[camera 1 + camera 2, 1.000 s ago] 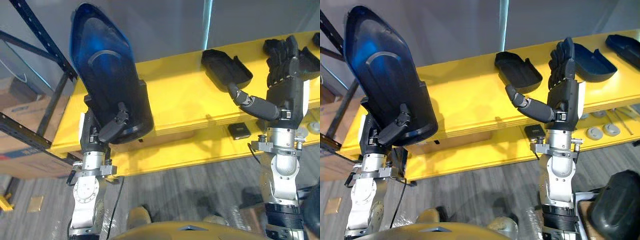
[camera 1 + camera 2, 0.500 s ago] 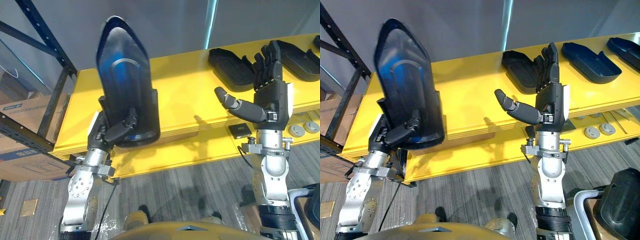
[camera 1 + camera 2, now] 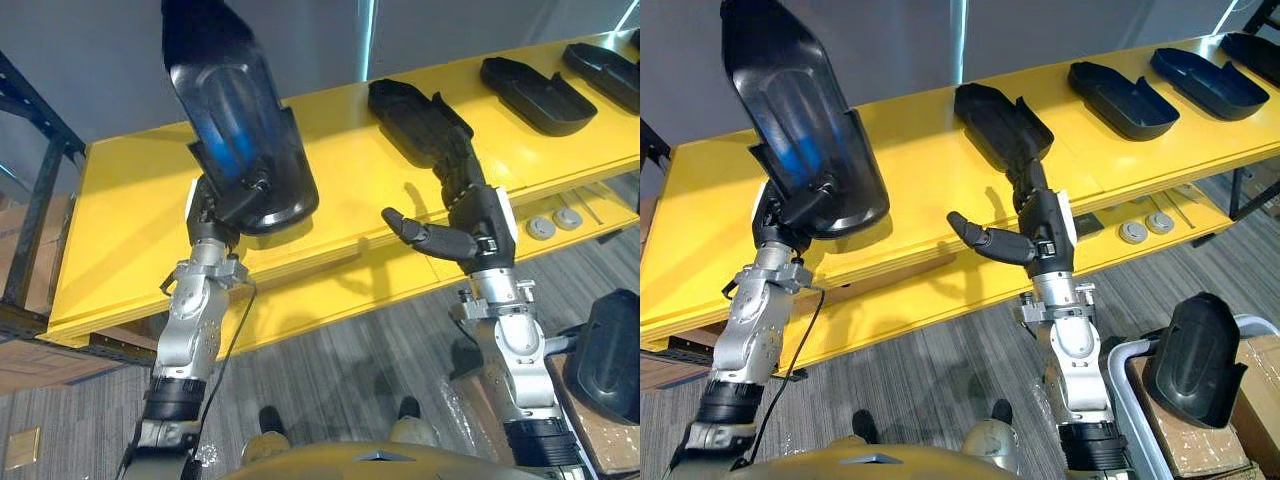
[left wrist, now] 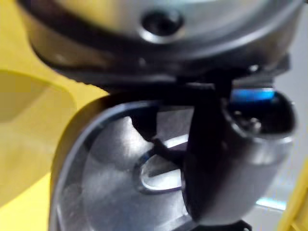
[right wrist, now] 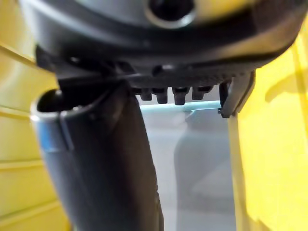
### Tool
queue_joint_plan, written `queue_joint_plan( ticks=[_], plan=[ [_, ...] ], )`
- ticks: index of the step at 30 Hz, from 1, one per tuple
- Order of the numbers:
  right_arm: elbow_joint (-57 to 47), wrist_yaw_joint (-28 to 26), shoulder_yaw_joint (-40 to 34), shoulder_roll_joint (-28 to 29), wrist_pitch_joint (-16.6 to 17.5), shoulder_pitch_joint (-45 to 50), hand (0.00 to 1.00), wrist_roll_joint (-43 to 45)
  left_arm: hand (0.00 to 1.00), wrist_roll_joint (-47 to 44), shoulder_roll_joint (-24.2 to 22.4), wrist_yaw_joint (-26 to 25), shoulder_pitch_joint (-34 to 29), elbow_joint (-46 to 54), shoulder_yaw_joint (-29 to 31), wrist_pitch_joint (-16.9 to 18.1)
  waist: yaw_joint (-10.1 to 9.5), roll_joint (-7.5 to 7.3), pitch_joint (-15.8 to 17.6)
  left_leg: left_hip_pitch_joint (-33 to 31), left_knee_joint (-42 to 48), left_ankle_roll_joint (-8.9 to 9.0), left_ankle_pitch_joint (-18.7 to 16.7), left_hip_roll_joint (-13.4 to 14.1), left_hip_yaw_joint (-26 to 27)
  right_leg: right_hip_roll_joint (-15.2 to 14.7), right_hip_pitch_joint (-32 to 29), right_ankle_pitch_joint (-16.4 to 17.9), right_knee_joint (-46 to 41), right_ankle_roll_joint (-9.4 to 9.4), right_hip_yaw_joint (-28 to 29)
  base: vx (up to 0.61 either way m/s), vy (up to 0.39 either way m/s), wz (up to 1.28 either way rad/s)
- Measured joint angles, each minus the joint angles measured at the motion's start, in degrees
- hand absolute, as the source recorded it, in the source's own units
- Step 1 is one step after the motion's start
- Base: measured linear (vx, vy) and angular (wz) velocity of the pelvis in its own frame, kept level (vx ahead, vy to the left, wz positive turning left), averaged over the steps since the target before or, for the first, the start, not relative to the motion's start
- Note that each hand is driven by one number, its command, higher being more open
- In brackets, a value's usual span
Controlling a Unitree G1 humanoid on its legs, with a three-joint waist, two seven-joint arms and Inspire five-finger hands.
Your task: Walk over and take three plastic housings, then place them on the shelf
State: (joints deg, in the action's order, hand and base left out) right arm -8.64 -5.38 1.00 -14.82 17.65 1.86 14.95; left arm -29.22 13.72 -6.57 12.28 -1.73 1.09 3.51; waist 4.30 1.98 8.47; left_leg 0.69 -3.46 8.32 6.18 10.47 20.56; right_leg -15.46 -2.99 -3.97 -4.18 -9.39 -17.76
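You have the long yellow shelf (image 3: 120,220) across the view, with black housings (image 3: 1120,92) lying along its right half. A large housing (image 3: 235,140) stands upright above the shelf, clamped in your left hand (image 3: 800,208), thumb across its lower wall. Your right hand (image 3: 1040,225) is spread, fingers straight, seemingly just short of the nearest lying housing (image 3: 995,120).

Black housing (image 3: 240,120) upright in left hand (image 3: 207,215)
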Motion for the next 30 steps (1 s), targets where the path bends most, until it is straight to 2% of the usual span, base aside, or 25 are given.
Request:
queue_joint_plan(
  ticks=[3, 7, 9, 17, 24, 25, 30],
  plan=[
    [0.0, -1.0, 1.8, 0.0, -1.1, -0.6, 1.0, 0.1, 0.0, -0.3, 2.5, -3.3, 7.1, -6.9, 0.0, -1.6, 0.75, 0.05, 2.6, -0.4, 0.3, -0.03, 0.0, 0.0, 1.4, 0.0, -2.2, 0.1, -1.3, 0.11, 1.9, -0.03, -0.002, -0.23],
    [0.0, -1.9, 3.0, -0.1, -2.2, -0.7, 1.0, 0.1, 0.0, -0.7, 4.3, -5.4, 13.1, -12.4, 0.0, -4.0, 1.95, 0.2, 4.4, -0.6, 0.3, -0.06, 0.0, 0.0, 2.0, 0.0, -3.3, 0.1, -2.1, 0.2, 2.9, 0.0, -0.005, -0.12],
    [-0.1, -2.2, 3.3, -0.2, -2.3, -0.8, 1.0, 0.5, 0.0, -0.7, 5.3, -5.3, 13.8, -13.7, 0.0, -4.1, 2.39, 0.25, 4.9, -0.5, 0.4, -0.11, 0.0, 0.0, 2.4, 0.0, -3.9, 0.3, -2.7, 0.34, 3.5, 0.01, -0.002, -0.1],
    [-0.2, -2.8, 4.2, -0.8, -3.6, -1.7, 1.0, 2.3, 0.0, -2.4, 8.5, -2.3, 19.2, -19.3, 0.0, -10.0, 2.35, 1.08, 6.8, -0.4, 1.4, -0.46, -0.3, 0.1, 2.8, -0.1, -4.0, 0.5, -3.6, 0.49, 4.1, -0.01, -0.003, -0.02],
    [-1.1, -2.8, 6.1, -0.8, -4.9, -1.9, 1.0, 2.3, 0.0, -2.5, 9.4, -1.5, 22.1, -24.3, -0.1, -11.6, 2.74, 1.75, 7.6, -0.5, 2.4, -0.66, -0.4, 0.2, 2.8, -0.3, -4.0, 0.5, -3.8, 0.42, 4.4, -0.02, -0.005, -0.01],
    [-1.1, -2.7, 6.5, -1.0, -5.0, -2.0, 1.0, 2.3, 1.0, -2.6, 9.4, -1.5, 22.5, -24.9, -0.1, -11.6, 2.75, 1.74, 7.6, -0.6, 2.5, -0.65, -0.5, 0.2, 2.8, -0.3, -4.0, 0.5, -3.8, 0.39, 4.4, 0.0, 0.0, 0.0],
    [-1.8, -2.4, 6.8, -1.0, -5.1, -3.0, 1.0, 2.3, 1.0, -4.8, 9.4, -1.5, 24.5, -27.5, -0.3, -12.2, 2.63, 1.66, 7.7, -1.3, 3.3, -0.61, -0.6, 0.3, 2.5, -0.4, -4.1, 0.3, -3.7, 0.19, 4.3, -0.01, -0.002, 0.01]
  ],
)
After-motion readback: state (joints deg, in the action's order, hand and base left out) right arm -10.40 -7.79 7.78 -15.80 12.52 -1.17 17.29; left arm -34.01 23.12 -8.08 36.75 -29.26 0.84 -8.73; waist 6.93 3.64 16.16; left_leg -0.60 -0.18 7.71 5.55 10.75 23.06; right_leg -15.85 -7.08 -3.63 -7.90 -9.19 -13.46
